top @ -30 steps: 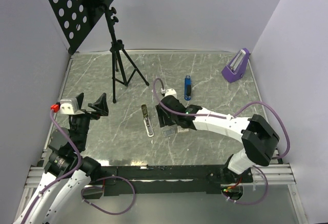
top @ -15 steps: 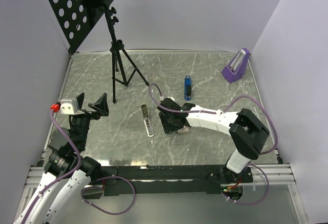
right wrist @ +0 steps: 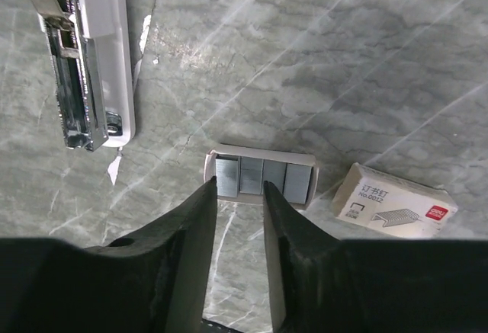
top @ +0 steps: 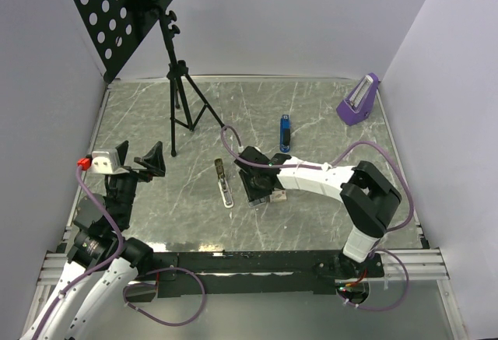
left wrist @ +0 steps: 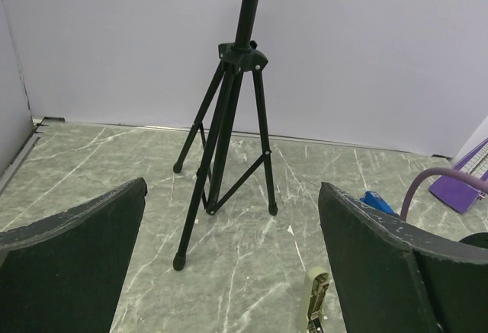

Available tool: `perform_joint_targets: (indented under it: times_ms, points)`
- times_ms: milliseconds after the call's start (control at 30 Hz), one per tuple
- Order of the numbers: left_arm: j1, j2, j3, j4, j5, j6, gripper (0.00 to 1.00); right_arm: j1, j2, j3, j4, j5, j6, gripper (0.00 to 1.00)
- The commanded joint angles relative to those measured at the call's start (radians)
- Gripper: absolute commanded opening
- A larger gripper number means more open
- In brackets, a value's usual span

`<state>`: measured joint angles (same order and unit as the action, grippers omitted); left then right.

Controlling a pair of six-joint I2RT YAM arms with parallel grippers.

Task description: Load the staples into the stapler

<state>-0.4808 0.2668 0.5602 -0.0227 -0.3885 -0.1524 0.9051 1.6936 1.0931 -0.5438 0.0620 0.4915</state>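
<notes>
Step in hand: picking up staples. The right gripper (right wrist: 238, 194) is narrowed to a slim gap and straddles the near edge of the grey tray (right wrist: 259, 152), directly at its tips. Whether the fingers (right wrist: 200, 226) touch the staple strips (right wrist: 252, 177) cannot be told.

Next move: probably secure one strip, lift it, and carry it to the open stapler (right wrist: 84, 59), ahead and left of the tips.

The staple box (right wrist: 393, 202) lies just right of the tray and may be nudged.

Farther off, the left gripper (left wrist: 232, 188) is fully spread and empty, facing the tripod (left wrist: 225, 142).
</notes>
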Motion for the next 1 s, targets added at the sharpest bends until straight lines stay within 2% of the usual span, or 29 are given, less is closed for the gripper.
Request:
perform_joint_targets:
  times_ms: [0, 633, 833, 967]
  points:
    - [0.007, 0.009, 0.017, 0.029, 0.016, -0.012, 0.99, 0.002, 0.023, 0.045, -0.008, -0.027, -0.008, 0.37]
    - [0.007, 0.008, 0.017, 0.026, 0.014, -0.012, 1.00, 0.014, 0.090, 0.060, 0.005, -0.034, -0.002, 0.32]
    - [0.008, 0.006, 0.017, 0.026, 0.014, -0.010, 0.99, 0.031, 0.112, 0.076, -0.024, 0.007, -0.004, 0.32]
    - [0.008, 0.006, 0.018, 0.026, 0.016, -0.010, 1.00, 0.038, 0.103, 0.076, -0.031, 0.022, -0.002, 0.27]
